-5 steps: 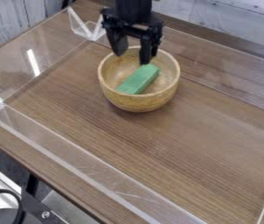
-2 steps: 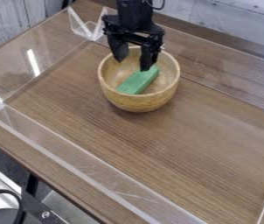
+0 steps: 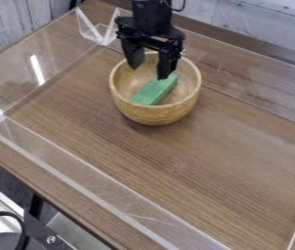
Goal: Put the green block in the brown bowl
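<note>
The green block lies tilted inside the brown bowl, which stands on the wooden table toward the back. My black gripper hangs pointing down over the bowl's far side, just above the block's upper end. Its fingers stand apart with nothing between them, so the gripper is open. The block's far end is partly behind one finger.
Clear acrylic walls run along the left, front and back edges of the wooden tabletop. A grey panel and gear sit behind the back wall.
The gripper has come down slightly over the bowl since the earliest frame; the block stays in the bowl.
</note>
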`<state>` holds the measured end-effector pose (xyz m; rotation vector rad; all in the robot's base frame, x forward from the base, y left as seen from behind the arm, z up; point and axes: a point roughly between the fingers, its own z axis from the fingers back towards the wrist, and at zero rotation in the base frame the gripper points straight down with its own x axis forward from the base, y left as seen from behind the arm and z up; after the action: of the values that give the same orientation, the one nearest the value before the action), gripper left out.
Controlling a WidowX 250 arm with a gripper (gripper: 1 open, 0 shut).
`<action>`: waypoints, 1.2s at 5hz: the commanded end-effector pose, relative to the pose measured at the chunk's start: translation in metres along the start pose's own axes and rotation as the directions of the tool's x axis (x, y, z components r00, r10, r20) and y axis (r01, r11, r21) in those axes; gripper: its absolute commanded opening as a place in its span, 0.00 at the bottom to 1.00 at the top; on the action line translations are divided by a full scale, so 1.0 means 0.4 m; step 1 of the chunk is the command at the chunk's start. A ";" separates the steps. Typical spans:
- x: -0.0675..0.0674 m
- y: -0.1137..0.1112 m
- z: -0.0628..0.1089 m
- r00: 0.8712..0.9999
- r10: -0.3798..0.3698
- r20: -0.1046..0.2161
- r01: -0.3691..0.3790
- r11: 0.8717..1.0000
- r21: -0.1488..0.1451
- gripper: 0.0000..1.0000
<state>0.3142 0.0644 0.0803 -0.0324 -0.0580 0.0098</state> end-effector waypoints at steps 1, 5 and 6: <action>0.015 -0.001 0.021 0.999 0.001 0.036 -0.002 1.000 0.015 1.00; -0.006 0.052 0.258 0.986 0.059 0.157 -0.059 0.998 -0.005 1.00; -0.010 0.077 0.261 0.984 0.084 0.154 -0.084 0.996 -0.003 1.00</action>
<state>0.2976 0.0950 0.1592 -0.0560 -0.1313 0.1004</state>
